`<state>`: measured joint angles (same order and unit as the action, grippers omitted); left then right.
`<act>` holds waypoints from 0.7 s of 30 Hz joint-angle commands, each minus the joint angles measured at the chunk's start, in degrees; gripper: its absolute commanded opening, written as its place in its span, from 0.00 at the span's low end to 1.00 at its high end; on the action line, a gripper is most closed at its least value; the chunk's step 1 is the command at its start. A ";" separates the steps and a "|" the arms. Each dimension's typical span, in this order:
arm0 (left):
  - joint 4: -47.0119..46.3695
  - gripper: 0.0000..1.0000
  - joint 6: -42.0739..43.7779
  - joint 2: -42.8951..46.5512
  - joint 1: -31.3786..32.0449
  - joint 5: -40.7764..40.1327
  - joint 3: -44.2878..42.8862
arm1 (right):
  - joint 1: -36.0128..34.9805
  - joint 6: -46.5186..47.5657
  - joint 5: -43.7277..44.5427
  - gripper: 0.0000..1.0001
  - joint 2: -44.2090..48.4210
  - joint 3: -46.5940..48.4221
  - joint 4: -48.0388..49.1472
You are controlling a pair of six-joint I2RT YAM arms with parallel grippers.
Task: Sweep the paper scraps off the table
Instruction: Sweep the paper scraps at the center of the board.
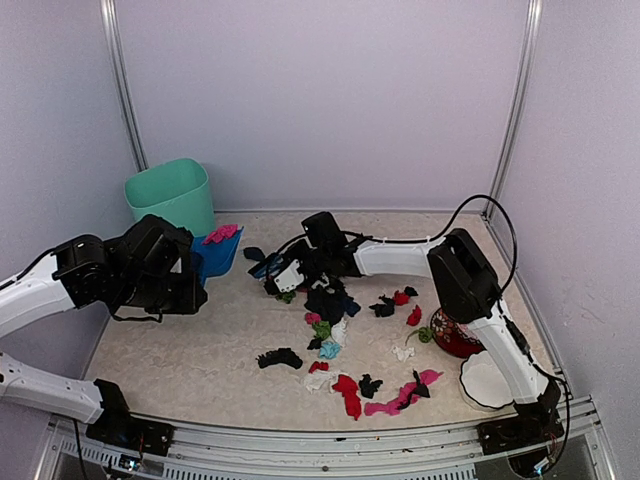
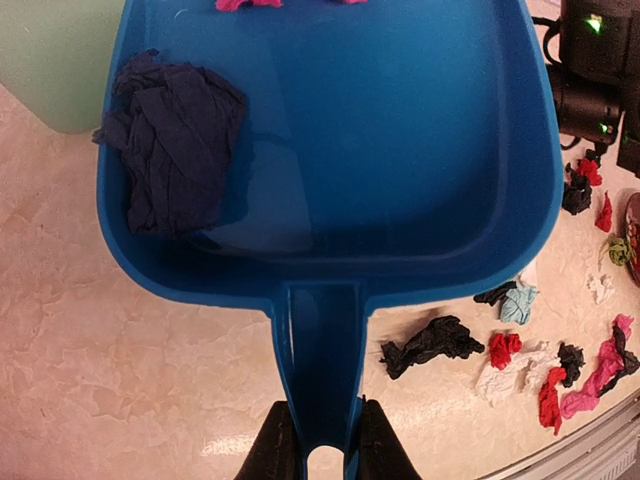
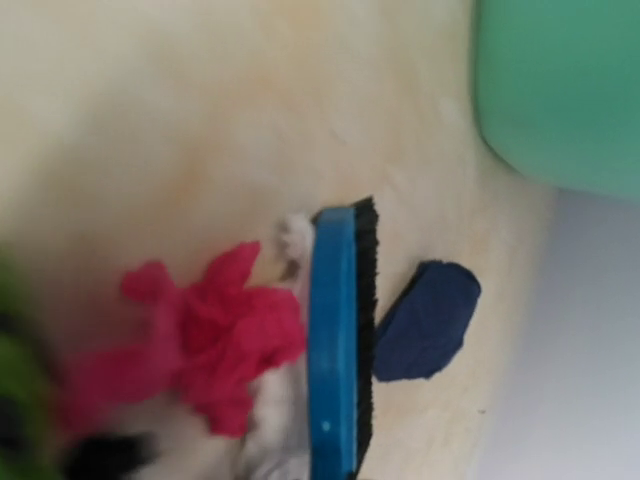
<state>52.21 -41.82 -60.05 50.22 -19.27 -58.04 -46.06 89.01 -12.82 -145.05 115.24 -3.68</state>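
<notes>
**Item 1, left gripper** (image 2: 322, 452): we are logging its fingers as pinching the handle of the blue dustpan (image 2: 380, 150), one on each side. In the left wrist view the handle is running toward 6 o'clock and the pan's mouth is facing 12.

**Item 2, pan contents:** a crumpled navy wad (image 2: 175, 140) is lying against the 9 o'clock wall, and pink bits (image 2: 248, 4) are showing at the 12 o'clock lip.

**Item 3, right gripper** (image 1: 289, 276): we are recording its jaws as pressed together, apparently on the blue brush (image 3: 333, 330). Its fingers are not showing in the right wrist view.

**Item 4, brush:** in the right wrist view its long axis is running 12 to 6, with the bristles facing 3 o'clock, toward the green bin (image 3: 560, 90).

**Item 5, paper scraps** (image 1: 330, 300): most are lying on the table (image 1: 200, 350), at 3 to 5 o'clock of the brush in the top view. The dustpan is sitting at the brush's 9 o'clock.
- In the right wrist view a loose navy scrap (image 3: 428, 320) is lying just beside the bristles at 3 o'clock.
- A pink scrap (image 3: 230, 340) is lying behind the brush's back at 9 o'clock.

**Item 6, judgement:** we are rating the right arm as nearer the pile. The bristles are facing away from most scraps, so the next stroke is calling for the brush behind them, drawing toward the pan.
</notes>
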 commanded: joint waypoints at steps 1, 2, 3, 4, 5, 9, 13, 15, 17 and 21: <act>-1.54 0.00 1.39 2.03 -0.12 0.39 0.29 | -2.66 -2.12 -0.04 0.00 8.62 -8.52 -13.54; -1.60 0.00 1.55 2.31 -0.12 0.44 0.34 | -3.08 -2.89 -0.20 0.00 11.06 -10.55 -14.48; -1.70 0.00 1.72 2.57 -0.12 0.39 0.47 | -3.45 -3.65 -0.27 0.00 13.35 -12.57 -15.41; -1.90 0.00 1.90 2.86 -0.12 0.30 0.48 | -3.90 -4.34 -0.32 0.00 16.15 -14.69 -15.71; -2.13 0.00 2.04 3.11 -0.12 0.34 0.57 | -4.46 -5.48 -0.18 0.00 19.97 -18.00 -15.46; -3.31 0.00 2.73 4.04 -0.05 0.49 1.15 | -5.98 -9.41 2.69 0.00 31.56 -29.20 -8.18; -3.92 0.00 3.42 4.15 -0.03 0.97 1.50 | -6.21 -14.92 6.55 0.00 41.30 -38.17 0.62; -4.29 0.00 3.66 4.09 0.02 1.23 1.81 | -6.23 -18.31 9.84 0.00 45.49 -42.37 3.49; -5.11 0.00 3.97 4.15 0.06 1.92 2.40 | -6.22 -21.52 13.20 0.00 49.21 -45.48 5.73; -6.31 0.00 4.37 3.77 0.48 2.83 3.48 | -6.23 -34.18 19.80 0.00 55.50 -49.23 4.81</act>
<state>48.66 -38.87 -56.51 50.26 -17.56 -55.81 -52.42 68.62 -1.30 -94.65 69.12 -1.45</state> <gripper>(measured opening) 0.157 0.041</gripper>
